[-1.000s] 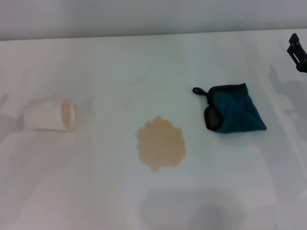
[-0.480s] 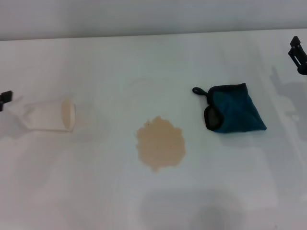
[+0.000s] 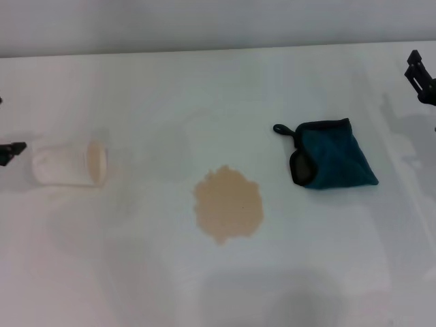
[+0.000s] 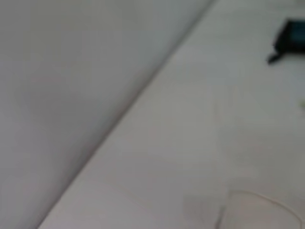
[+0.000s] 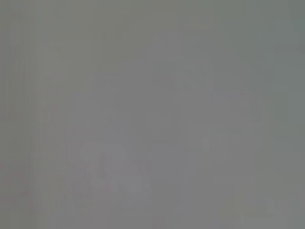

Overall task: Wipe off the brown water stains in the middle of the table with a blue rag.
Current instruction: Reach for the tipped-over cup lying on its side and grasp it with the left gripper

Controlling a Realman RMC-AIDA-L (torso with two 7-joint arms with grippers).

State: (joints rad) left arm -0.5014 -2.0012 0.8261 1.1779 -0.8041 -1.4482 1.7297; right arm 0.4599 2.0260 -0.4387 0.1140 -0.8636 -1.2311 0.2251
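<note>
A light tan blotch, the brown water stains (image 3: 228,204), lies flat in the middle of the white table (image 3: 204,88). To its right rests the blue rag (image 3: 334,163), folded, with black trim and a small loop at its far left corner; the left wrist view catches a dark bit of the blue rag (image 4: 289,39). My right gripper (image 3: 421,76) shows only as a black tip at the right edge, behind and right of the rag. My left gripper (image 3: 9,151) pokes in at the left edge, just left of a fallen cup.
A white paper cup (image 3: 70,163) with a tan inside lies on its side at the left, mouth facing the stain. A grey wall (image 3: 218,24) rises behind the table's far edge. The right wrist view is plain grey.
My left gripper has come into view at the left edge and stops just short of the cup's base, and the cup has not moved. The right gripper moved a little.
</note>
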